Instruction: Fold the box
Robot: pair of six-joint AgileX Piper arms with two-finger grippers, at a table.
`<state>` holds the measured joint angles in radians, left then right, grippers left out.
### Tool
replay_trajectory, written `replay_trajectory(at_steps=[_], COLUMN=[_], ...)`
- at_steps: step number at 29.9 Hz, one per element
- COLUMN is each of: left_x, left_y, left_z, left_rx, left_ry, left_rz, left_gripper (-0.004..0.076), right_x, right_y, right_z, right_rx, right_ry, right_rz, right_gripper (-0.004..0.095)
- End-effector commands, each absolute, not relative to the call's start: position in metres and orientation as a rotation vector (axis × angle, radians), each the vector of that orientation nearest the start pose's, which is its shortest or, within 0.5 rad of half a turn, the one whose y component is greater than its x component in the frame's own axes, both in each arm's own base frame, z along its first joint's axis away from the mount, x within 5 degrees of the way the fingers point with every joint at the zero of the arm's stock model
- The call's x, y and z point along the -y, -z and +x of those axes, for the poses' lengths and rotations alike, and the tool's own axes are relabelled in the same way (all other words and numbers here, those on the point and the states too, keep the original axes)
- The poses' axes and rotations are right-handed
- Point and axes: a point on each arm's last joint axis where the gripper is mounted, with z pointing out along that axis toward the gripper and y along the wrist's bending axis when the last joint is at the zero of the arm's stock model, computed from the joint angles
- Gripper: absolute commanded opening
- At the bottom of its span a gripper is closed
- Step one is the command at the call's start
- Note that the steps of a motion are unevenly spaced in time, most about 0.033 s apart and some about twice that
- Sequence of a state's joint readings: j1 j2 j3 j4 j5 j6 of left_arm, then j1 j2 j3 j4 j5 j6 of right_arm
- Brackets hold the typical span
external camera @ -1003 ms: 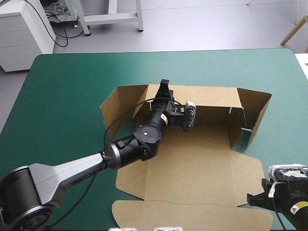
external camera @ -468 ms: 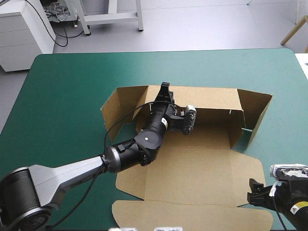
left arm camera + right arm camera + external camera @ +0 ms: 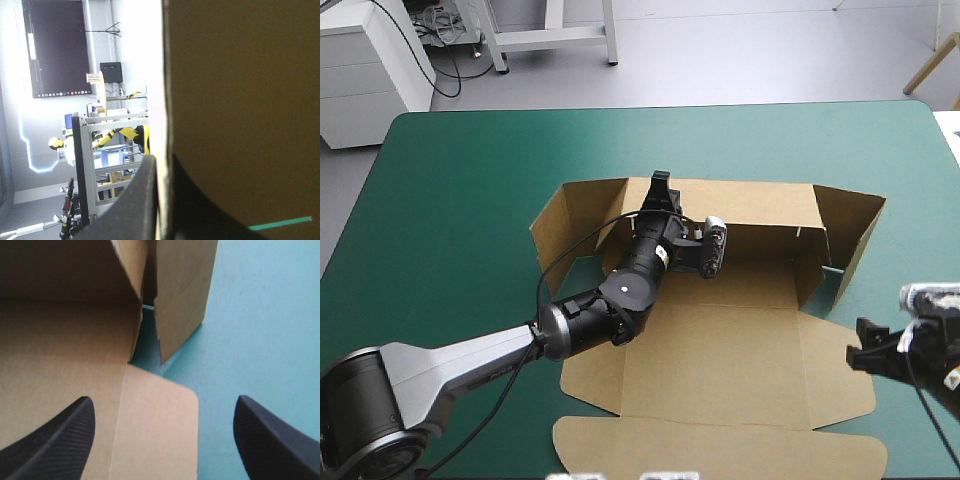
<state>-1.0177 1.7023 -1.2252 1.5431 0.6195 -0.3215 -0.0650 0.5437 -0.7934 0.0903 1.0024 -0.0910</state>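
The brown box lies in the middle of the table, its base and near flaps flat. Its far wall and both far end flaps stand raised. My left gripper reaches over the base and is shut on the far wall's top edge. In the left wrist view the board stands between its fingers. My right gripper hovers open just off the box's right side. In the right wrist view the gripper is over the flat right flap's rounded corner, with the raised end flap ahead.
The teal-green cover spreads wide to the left of the box and beyond its far wall. A narrower strip runs between the box and the table's right edge, close to my right gripper.
My right gripper has moved away from the near edge toward the far side, along the box's right flap. The left gripper shifted slightly on the far wall at first, then stayed put.
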Motion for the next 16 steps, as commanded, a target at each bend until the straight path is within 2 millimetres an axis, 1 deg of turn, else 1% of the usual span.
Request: replay_trajectory(at_steps=[1,3,5,8,9,12,13,15,16], left_x=[0.297,0.297,0.297,0.297,0.297,0.296,0.296,0.296,0.296], left_y=[-0.309,-0.309,-0.309,-0.309,-0.309,-0.309,-0.309,-0.309,-0.309], left_z=[0.241,0.241,0.241,0.241,0.241,0.241,0.241,0.241,0.241], left_rx=[-1.214,-1.214,-1.214,-1.215,-1.216,-1.224,-1.224,-1.215,-1.220], left_ry=[-0.695,-0.695,-0.695,-0.697,-0.699,-0.713,-0.713,-0.722,-0.718], left_rz=[1.504,1.504,1.504,1.503,1.502,1.495,1.495,1.505,1.500], left_gripper=[-0.0010,-0.0010,-0.0010,-0.0010,-0.0010,-0.0010,-0.0010,-0.0010,-0.0010], right_x=[0.003,0.005,0.007,0.009,0.010,0.010,0.010,0.011,0.011], right_y=[-0.399,-0.418,-0.433,-0.448,-0.451,-0.452,-0.454,-0.452,-0.450], right_z=[0.116,0.141,0.165,0.205,0.219,0.260,0.270,0.293,0.301], right_rx=[-2.133,-2.125,-2.116,-2.126,-2.133,-2.169,-2.167,-2.195,-2.211], right_ry=[0.027,0.021,0.012,-0.010,-0.022,-0.055,-0.068,-0.078,-0.082], right_rz=[-0.019,-0.005,0.013,0.043,0.055,0.064,0.066,0.068,0.068], right_gripper=[0.0692,0.0692,0.0692,0.0692,0.0692,0.0691,0.0691,0.0691,0.0691])
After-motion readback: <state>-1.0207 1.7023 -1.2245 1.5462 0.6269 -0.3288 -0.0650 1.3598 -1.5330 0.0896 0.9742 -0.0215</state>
